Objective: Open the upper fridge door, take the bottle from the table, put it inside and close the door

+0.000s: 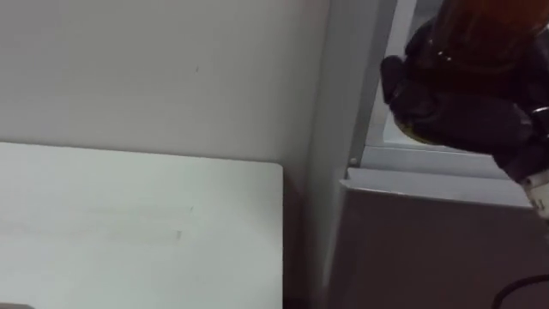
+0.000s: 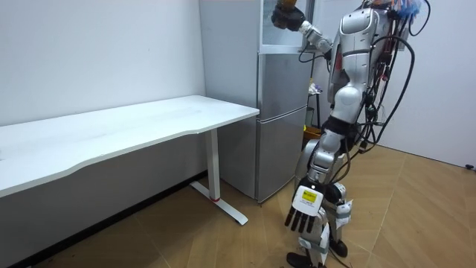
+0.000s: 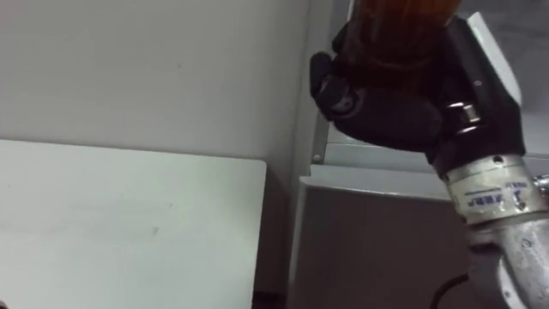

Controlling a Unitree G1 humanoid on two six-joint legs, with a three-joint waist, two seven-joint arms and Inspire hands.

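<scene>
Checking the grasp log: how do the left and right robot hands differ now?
The right robot hand is raised at the tall grey fridge's upper part; the left robot hand hangs low by the leg. The right curls round the brown translucent bottle; the left is open, empty. Both are black.

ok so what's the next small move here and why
Probably ease the right hand forward and set the bottle down inside the upper fridge. That hand is curled round the brown bottle and raised in front of what seems to be the compartment's opening. The left hand hangs open by the leg.
</scene>
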